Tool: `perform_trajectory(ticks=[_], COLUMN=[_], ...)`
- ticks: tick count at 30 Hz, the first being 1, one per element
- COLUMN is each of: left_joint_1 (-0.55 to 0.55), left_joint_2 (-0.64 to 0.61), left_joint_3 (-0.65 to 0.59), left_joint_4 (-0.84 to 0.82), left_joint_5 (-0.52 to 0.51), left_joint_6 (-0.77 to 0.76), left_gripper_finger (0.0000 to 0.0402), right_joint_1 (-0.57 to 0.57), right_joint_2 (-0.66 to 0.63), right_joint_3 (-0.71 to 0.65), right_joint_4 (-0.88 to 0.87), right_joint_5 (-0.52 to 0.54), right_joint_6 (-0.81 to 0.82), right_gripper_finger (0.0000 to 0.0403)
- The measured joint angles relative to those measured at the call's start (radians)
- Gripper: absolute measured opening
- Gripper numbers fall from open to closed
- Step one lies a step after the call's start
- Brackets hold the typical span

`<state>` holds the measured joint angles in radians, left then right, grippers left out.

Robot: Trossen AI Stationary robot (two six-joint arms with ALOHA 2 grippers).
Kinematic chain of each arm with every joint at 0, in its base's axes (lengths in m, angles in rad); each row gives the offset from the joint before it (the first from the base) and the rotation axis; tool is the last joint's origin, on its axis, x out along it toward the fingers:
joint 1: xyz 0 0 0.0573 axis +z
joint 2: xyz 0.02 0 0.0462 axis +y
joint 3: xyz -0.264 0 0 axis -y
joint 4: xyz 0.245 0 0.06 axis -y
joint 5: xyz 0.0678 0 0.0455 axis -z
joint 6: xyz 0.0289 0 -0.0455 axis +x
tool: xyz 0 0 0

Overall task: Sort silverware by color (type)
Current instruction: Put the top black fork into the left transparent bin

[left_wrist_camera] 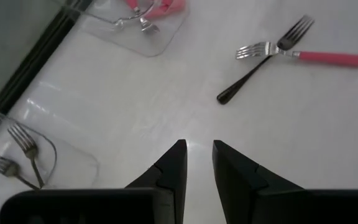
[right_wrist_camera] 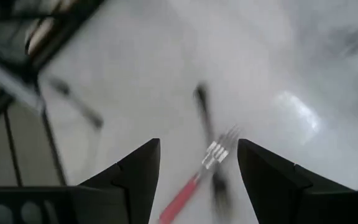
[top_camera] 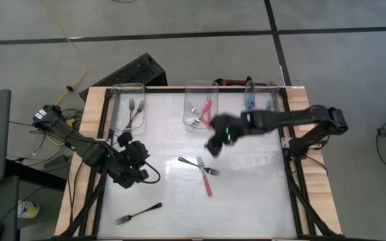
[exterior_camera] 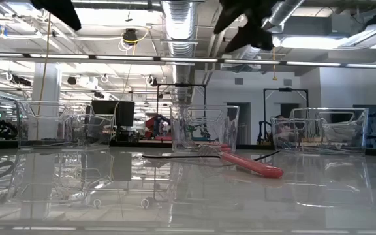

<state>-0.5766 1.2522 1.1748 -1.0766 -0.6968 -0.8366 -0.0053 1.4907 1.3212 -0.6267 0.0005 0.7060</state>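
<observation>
A pink-handled fork [top_camera: 208, 182] lies flat at the table's middle, crossed by a dark grey fork [top_camera: 190, 161]; both also show in the left wrist view, pink [left_wrist_camera: 325, 58] and grey [left_wrist_camera: 253, 78]. Another dark grey fork [top_camera: 138, 213] lies near the front left. My right gripper [top_camera: 213, 146] hangs open above and just beyond the crossed forks, which show blurred below its fingers [right_wrist_camera: 191, 186]. My left gripper [top_camera: 138, 155] hovers over the table's left part, its fingers [left_wrist_camera: 179, 163] a narrow gap apart with nothing between them.
Three clear bins stand along the far edge: the left bin [top_camera: 127, 107] holds dark grey forks, the middle bin [top_camera: 200, 110] pink-handled ones, the right bin [top_camera: 260, 100] blue-handled ones. Bare table lies between the bins and the loose forks.
</observation>
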Motion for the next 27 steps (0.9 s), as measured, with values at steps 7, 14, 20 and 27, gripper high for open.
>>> perform_trajectory(ticks=[7, 14, 20, 27], left_joint_1=[0.0, 0.04, 0.143, 0.274], left_joint_2=[0.0, 0.007, 0.028, 0.172], left_joint_3=[0.0, 0.0, -0.08, -0.22], left_joint_4=[0.083, 0.304, 0.616, 0.936], left_joint_5=[0.031, 0.326, 0.556, 0.573], left_joint_6=[0.3, 0.741, 0.858, 0.949], left_gripper_finger=[0.0063, 0.0063, 0.0063, 0.0094], right_joint_1=[0.3, 0.419, 0.426, 0.49], right_joint_2=[0.141, 0.3, 0.306, 0.188], right_joint_3=[0.0, 0.0, -0.002, 0.0], right_joint_4=[-0.018, -0.053, -0.111, -0.241], right_joint_5=[0.213, 0.257, 0.211, 0.249], right_joint_6=[0.279, 0.497, 0.499, 0.543], right_gripper_finger=[0.0238, 0.0216, 0.021, 0.0208])
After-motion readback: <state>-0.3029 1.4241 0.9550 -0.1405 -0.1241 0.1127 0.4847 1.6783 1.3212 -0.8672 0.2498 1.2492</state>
